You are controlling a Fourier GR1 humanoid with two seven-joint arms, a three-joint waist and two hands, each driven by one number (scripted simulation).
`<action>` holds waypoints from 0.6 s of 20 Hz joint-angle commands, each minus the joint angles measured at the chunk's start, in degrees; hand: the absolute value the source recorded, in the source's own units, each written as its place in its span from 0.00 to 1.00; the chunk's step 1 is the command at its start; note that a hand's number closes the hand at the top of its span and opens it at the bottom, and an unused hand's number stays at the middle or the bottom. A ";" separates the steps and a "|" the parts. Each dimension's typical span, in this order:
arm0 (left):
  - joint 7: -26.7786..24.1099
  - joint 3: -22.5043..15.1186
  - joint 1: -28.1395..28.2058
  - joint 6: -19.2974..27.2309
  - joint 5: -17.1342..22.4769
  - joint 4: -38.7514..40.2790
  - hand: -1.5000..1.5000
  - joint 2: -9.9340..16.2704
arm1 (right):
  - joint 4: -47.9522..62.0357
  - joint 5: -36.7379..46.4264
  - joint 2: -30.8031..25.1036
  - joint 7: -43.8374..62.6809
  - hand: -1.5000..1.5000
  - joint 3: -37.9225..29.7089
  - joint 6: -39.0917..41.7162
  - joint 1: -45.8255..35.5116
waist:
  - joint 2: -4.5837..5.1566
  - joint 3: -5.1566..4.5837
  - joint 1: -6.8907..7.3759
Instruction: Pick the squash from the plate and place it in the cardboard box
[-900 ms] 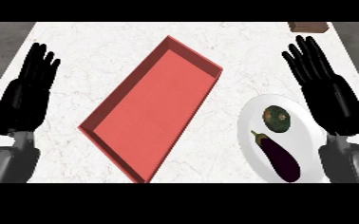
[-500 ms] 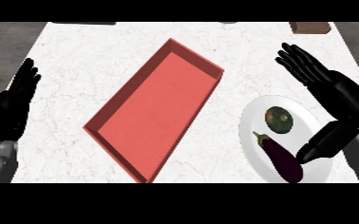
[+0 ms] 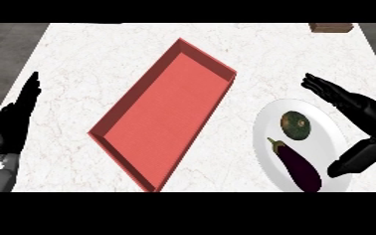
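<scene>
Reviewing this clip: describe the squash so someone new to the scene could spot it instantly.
Start at the big red box lying diagonally mid-counter, then go right to the white plate near the right hand. The squash is the round, dark green item on the plate's upper half; its neighbour, the eggplant, is long, purple and lies lower.

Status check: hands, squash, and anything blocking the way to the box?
Right hand open beside the plate, holding nothing. Left hand open at left edge. Squash on plate next to eggplant. Red box open, nothing between.
</scene>
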 commanded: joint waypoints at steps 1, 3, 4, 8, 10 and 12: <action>-0.96 -0.42 -0.62 0.26 -1.40 2.05 0.50 -0.22 | 6.39 5.93 -2.13 -16.26 0.00 0.41 4.91 -2.11 | 0.05 0.00 0.47; 0.61 -1.10 -0.90 0.13 -1.79 1.28 0.50 -0.06 | 7.24 10.58 -5.64 -18.26 0.00 0.83 0.91 -4.73 | -0.07 0.02 1.17; 0.21 -2.18 -0.91 1.51 -2.85 0.93 0.50 -1.57 | 7.65 12.52 -6.97 -20.01 0.00 1.19 -1.06 -5.36 | -0.12 -0.01 1.04; 1.44 -2.77 -1.38 1.17 -3.35 1.07 0.50 -1.65 | 8.04 24.46 -12.00 -23.82 0.00 9.36 -7.16 -7.04 | -0.45 -0.21 1.63; -0.02 -2.42 -2.39 0.79 -3.29 2.74 0.50 -2.12 | 10.86 28.91 -12.69 -26.07 0.00 12.38 -10.79 -9.17 | -0.15 -0.33 1.83; -0.37 -1.63 -2.78 0.38 -3.35 3.75 0.50 -1.40 | 13.16 32.99 -12.62 -26.77 0.00 16.14 -12.87 -11.76 | -0.32 -0.43 1.96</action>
